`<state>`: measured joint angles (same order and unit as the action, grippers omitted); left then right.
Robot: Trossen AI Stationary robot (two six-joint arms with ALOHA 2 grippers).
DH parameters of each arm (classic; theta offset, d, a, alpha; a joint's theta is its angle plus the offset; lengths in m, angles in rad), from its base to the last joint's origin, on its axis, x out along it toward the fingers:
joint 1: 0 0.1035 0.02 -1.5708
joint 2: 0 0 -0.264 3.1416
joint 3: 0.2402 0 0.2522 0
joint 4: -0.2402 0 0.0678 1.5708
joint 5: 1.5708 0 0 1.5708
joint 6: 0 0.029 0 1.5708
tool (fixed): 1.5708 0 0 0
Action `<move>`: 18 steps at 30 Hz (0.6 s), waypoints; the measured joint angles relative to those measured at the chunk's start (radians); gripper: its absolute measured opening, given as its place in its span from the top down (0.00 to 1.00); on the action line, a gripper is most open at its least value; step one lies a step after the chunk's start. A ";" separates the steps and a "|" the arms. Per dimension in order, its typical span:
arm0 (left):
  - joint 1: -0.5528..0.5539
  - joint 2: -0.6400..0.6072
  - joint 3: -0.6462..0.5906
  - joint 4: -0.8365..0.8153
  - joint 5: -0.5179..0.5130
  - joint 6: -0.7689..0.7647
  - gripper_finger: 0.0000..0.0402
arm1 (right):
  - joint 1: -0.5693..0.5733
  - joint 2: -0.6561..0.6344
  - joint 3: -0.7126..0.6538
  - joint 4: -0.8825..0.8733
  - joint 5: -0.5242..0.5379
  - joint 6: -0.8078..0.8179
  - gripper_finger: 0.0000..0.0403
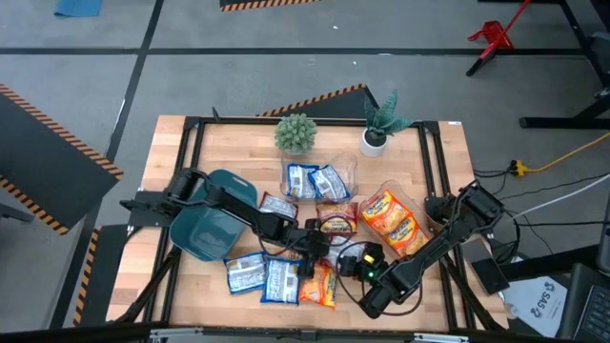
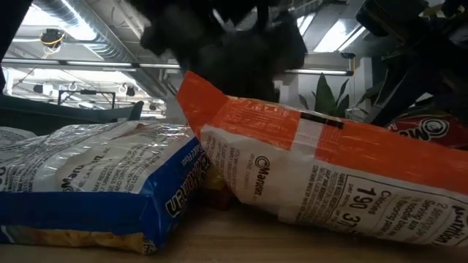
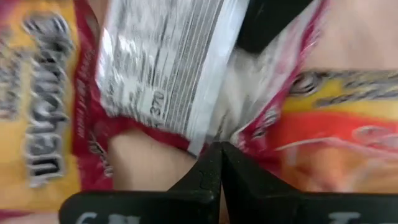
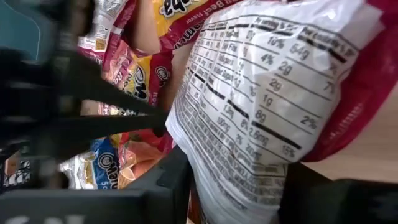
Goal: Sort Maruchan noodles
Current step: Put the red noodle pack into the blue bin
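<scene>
The front strip of the bench (image 1: 172,143) is crowded: blue-and-white packets (image 1: 259,275) and an orange packet (image 1: 319,284) are laid close to the near edge, and little bare wood is left between them. More open room is seen along the far edge, where only a round green plant (image 1: 295,132) and a potted plant (image 1: 377,130) are set, and along the right side.

The dark teal bin (image 1: 212,221) is placed at the left, with its inside bare. One clear tub (image 1: 316,178) is filled with two blue-and-white packets, and a second clear tub (image 1: 398,221) to its right is filled with orange-yellow packets (two, as far as can be told).

The left gripper (image 3: 221,163) is pressed together and is held low over the middle of the bench, with nothing seen pinched between its tips. The right gripper (image 4: 239,180) is brought in beside it from the right, and a red-brown packet (image 4: 267,93) is pinched between its fingers (image 4: 171,180), its white nutrition panel turned towards the wrist.
</scene>
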<state>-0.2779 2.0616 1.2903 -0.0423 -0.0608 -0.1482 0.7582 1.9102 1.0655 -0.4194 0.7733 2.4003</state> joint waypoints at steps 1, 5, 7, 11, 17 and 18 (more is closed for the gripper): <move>0.000 -0.021 0.000 -0.015 -0.001 0.000 0.99 | 0.000 0.000 0.003 -0.001 0.001 0.000 0.71; -0.006 -0.113 0.001 -0.095 -0.009 -0.001 0.99 | 0.000 0.001 0.014 -0.006 -0.005 -0.001 0.71; -0.013 -0.173 0.001 -0.150 -0.026 -0.001 0.99 | 0.000 0.003 0.025 -0.007 0.002 -0.008 0.70; -0.044 -0.315 0.001 -0.276 -0.058 -0.004 0.99 | -0.002 0.003 0.065 -0.004 0.025 -0.055 0.72; -0.130 -0.556 0.002 -0.440 -0.119 -0.044 0.99 | -0.023 0.003 0.158 -0.003 0.058 -0.181 0.71; -0.151 -0.597 0.002 -0.466 -0.131 -0.056 0.99 | -0.032 0.003 0.176 -0.003 0.062 -0.211 0.71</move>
<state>-0.4285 1.4646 1.2926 -0.5084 -0.1922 -0.2038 0.7265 1.9129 1.2420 -0.4226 0.8356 2.1897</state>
